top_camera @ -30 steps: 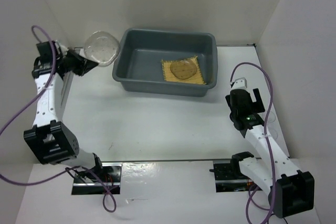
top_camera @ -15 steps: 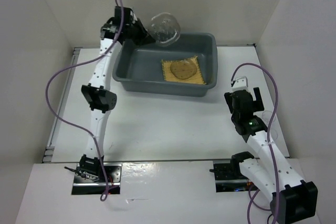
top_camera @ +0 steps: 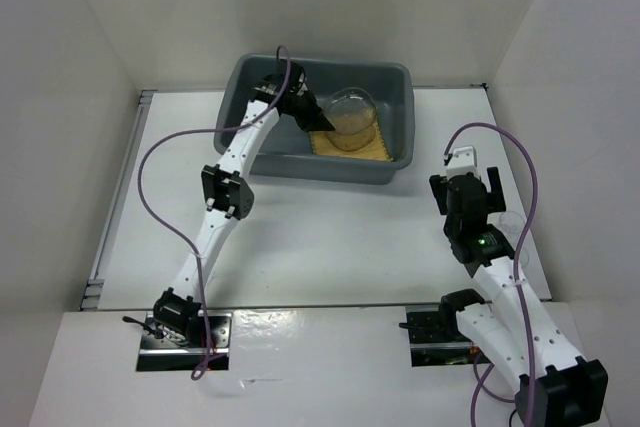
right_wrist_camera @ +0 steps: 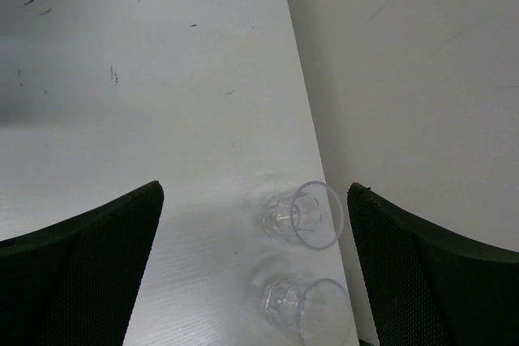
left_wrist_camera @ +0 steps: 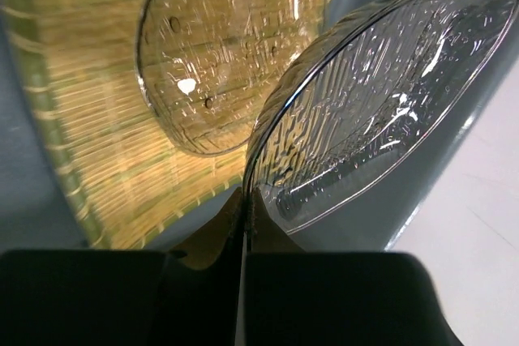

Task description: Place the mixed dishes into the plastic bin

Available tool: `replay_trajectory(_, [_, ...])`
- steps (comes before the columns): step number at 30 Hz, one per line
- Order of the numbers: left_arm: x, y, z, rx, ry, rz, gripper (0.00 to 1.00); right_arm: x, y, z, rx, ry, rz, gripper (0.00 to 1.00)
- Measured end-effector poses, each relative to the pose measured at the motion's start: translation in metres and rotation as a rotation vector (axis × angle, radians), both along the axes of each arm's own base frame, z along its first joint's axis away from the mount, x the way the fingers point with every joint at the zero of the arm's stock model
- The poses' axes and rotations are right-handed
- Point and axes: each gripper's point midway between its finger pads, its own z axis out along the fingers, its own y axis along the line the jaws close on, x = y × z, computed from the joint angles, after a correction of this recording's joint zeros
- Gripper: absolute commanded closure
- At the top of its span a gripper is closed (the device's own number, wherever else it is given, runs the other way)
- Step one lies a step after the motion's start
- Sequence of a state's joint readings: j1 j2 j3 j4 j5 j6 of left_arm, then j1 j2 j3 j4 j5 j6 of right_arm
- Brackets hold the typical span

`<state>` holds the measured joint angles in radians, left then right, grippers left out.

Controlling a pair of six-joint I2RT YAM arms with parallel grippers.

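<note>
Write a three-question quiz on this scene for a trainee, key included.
1. True or false: the right gripper is shut on a glass cup.
2. Multiple choice: what does the left gripper hold over the plastic bin? A) the bamboo mat B) a smoky saucer C) a glass cup
3. Short answer: how many glass cups are on the table outside the bin?

Key:
1. False; its jaws stand open above the cups.
2. B
3. Two
</note>
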<state>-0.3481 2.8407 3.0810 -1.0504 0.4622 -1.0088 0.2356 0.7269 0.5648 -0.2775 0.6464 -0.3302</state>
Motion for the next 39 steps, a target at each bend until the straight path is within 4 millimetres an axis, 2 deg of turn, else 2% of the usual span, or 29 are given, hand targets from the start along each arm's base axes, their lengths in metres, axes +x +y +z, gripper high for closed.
replay_trajectory(6, [-0.008,-0.019,-0.033,-0.013,0.057,-0.031,0.96,0.000,0.001,0.002,0.005,-0.011,0.004,0.01])
replay_trajectory(11, [-0.010,-0.020,-0.050,-0.006,0.087,-0.036,0.91,0.000,0.001,0.003,0.006,-0.012,0.007,0.01])
replay_trajectory(16, [-0.007,-0.016,-0.052,-0.004,0.088,-0.030,0.85,0.000,0.002,0.002,0.008,-0.011,0.011,0.01])
replay_trajectory(20, [-0.005,-0.013,-0.052,-0.005,0.085,-0.025,0.76,0.000,0.002,0.002,0.009,-0.011,0.014,0.01])
replay_trajectory(23, [-0.003,-0.011,-0.051,-0.011,0.083,-0.023,0.47,0.000,0.002,0.002,0.009,-0.011,0.014,0.01])
replay_trajectory(24, [-0.003,-0.011,-0.050,-0.016,0.084,-0.022,0.28,0.000,0.002,0.002,0.009,-0.011,0.014,0.01])
replay_trajectory(26, [-0.002,-0.010,-0.049,-0.017,0.075,-0.026,0.15,0.000,0.002,0.002,0.010,-0.011,0.015,0.01])
replay_trajectory(28, [-0.001,-0.009,-0.049,-0.013,0.072,-0.024,0.06,0.000,0.002,0.002,0.010,-0.011,0.015,0.01])
replay_trajectory(30, [-0.002,-0.006,-0.047,0.008,0.070,-0.018,0.06,0.000,0.002,0.002,0.010,-0.012,0.015,0.01])
replay_trajectory(33, [-0.005,0.009,-0.035,0.080,0.049,-0.003,0.06,0.000,0.002,0.003,0.011,-0.017,0.016,0.01])
replay_trajectory(35, [-0.008,0.022,-0.016,0.142,0.012,0.012,0.16,0.000,0.002,0.004,0.012,-0.020,0.016,0.01])
replay_trajectory(37, [-0.010,0.039,0.010,0.202,-0.040,0.028,0.51,0.000,0.002,0.005,0.012,-0.022,0.016,0.01])
replay_trajectory(39, [-0.014,0.060,0.031,0.276,-0.074,0.039,0.74,0.000,0.002,0.005,0.013,-0.022,0.016,0.01])
